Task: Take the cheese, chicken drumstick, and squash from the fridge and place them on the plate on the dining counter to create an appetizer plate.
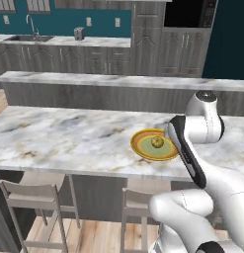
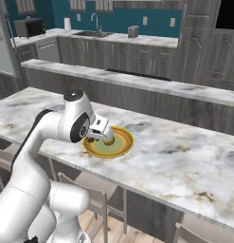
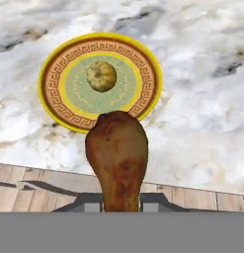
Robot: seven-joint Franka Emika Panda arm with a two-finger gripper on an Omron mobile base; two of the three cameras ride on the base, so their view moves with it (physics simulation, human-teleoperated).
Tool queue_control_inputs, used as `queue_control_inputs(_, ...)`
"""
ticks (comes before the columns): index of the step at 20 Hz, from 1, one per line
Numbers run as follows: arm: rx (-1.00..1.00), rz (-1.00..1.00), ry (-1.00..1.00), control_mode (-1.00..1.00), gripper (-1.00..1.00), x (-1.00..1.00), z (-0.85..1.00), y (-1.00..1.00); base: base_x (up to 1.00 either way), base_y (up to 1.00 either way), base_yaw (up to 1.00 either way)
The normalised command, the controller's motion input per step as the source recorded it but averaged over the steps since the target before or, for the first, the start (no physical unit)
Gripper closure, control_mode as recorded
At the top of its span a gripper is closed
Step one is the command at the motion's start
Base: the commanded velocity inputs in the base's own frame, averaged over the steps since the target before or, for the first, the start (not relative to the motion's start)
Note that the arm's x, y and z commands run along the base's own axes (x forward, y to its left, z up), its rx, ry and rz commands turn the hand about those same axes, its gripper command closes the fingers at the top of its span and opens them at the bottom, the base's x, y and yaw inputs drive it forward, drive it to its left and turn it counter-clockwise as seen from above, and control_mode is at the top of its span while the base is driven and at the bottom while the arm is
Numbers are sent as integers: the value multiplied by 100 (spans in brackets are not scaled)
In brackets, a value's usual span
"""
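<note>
The golden-yellow plate (image 3: 54, 94) with an orange-brown rim rests on the marble dining counter (image 3: 202, 99), close to its near edge. A small pale yellow-green squash (image 3: 101, 76) lies on the plate's greenish centre; it also shows in the left base view (image 1: 157, 142). My gripper (image 3: 121, 202) is shut on the reddish-brown chicken drumstick (image 3: 117, 158), which hangs above the plate's near rim and the counter edge. From the right base view the gripper (image 2: 97, 135) hovers over the left side of the plate (image 2: 121, 147). The cheese and the fridge are out of view.
Grey stools (image 1: 32, 195) (image 1: 136, 200) stand under the dining counter (image 1: 69, 138) on my side. A higher marble ledge (image 1: 94, 79) runs behind it. The far counter carries a sink (image 1: 29, 38) and a toaster (image 1: 79, 33).
</note>
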Motion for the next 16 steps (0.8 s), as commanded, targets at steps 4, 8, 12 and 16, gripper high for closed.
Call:
queue_control_inputs(4,0,0,7,-100,100,64,-36,-19,0,0,0)
queue_control_inputs(8,0,0,5,-100,100,52,-48,-26,0,0,0)
queue_control_inputs(12,0,0,3,-100,100,47,-48,-24,0,0,0)
queue_control_inputs(16,0,0,1,-100,100,44,-48,-17,0,0,0)
